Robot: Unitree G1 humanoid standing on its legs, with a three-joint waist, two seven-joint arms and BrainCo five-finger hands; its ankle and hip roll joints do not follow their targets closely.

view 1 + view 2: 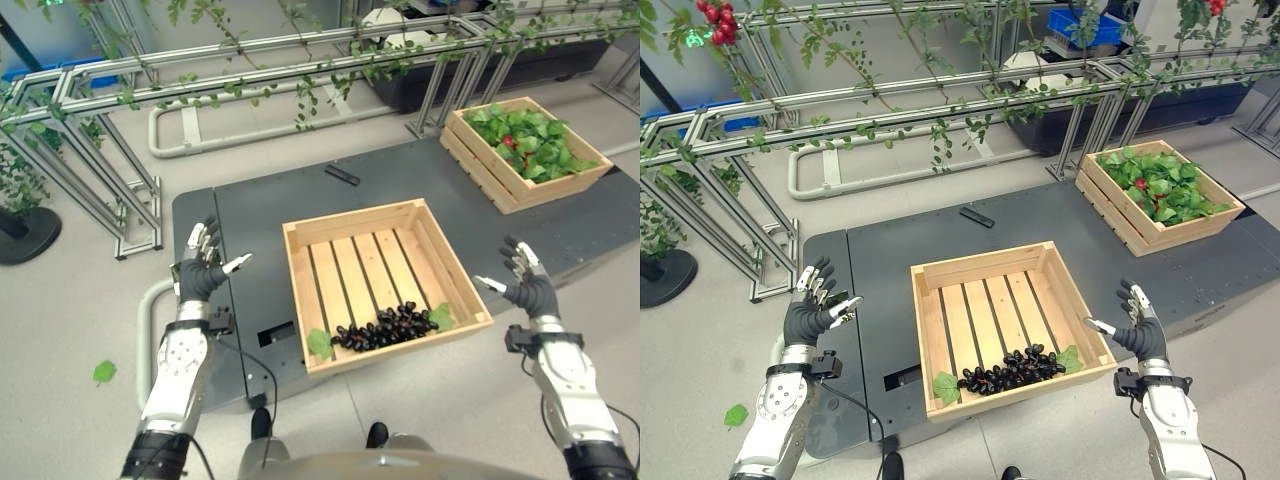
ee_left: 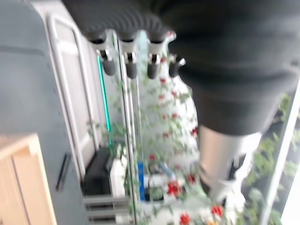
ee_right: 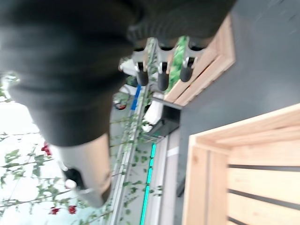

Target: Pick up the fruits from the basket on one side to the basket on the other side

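From the left eye view I see the bunch of dark grapes [image 1: 388, 326] lying along the near wall of the wooden crate [image 1: 352, 222], its long axis running left to right, with a green leaf at each end. My left hand [image 1: 200, 275] hovers with fingers spread and nothing in it, well to the left of the crate over the dark desk [image 1: 250, 210]; my right hand [image 1: 528, 285] hovers the same way, empty, just off the crate's right wall. The grapes sit about midway between left and right, but I judge the right hand the nearer one, reaching left and down over the rim. In the right eye view the second crate [image 1: 1116, 215], full of green leaves with something red among them, stands far right, and a small black remote [image 1: 977, 216] lies beyond the near crate, out of the path. The left wrist view shows straight fingers [image 2: 129, 65] against vine-hung rails. The right wrist view shows relaxed fingers [image 3: 161, 75] above the crate's corner.
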